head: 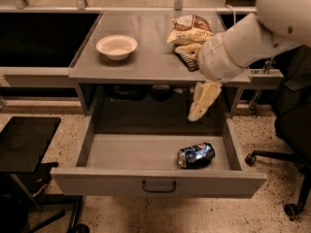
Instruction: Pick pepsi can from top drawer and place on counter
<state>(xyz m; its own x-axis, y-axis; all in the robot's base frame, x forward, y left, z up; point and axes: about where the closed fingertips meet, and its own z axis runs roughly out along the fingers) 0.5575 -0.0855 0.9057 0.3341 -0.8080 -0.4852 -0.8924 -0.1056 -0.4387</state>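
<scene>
One small blue pepsi can with silver ends (195,155) lies on its side in the right front part of the wide grey metal top drawer (121,183), which stands pulled open. It looks dented, so I judge it light and thin-walled. It should yield under a hard squeeze, and its smooth round skin may roll or slip. I would take it across the middle of the barrel with a gentle grip. My pale two-fingered hand (190,81) hangs above the drawer's back right, at the front edge of the flat grey tabletop (146,64), spread apart and holding nothing. On the tabletop sit a white bowl (116,46), a crinkled snack bag (190,29) and a dark rectangular bar (187,59).
</scene>
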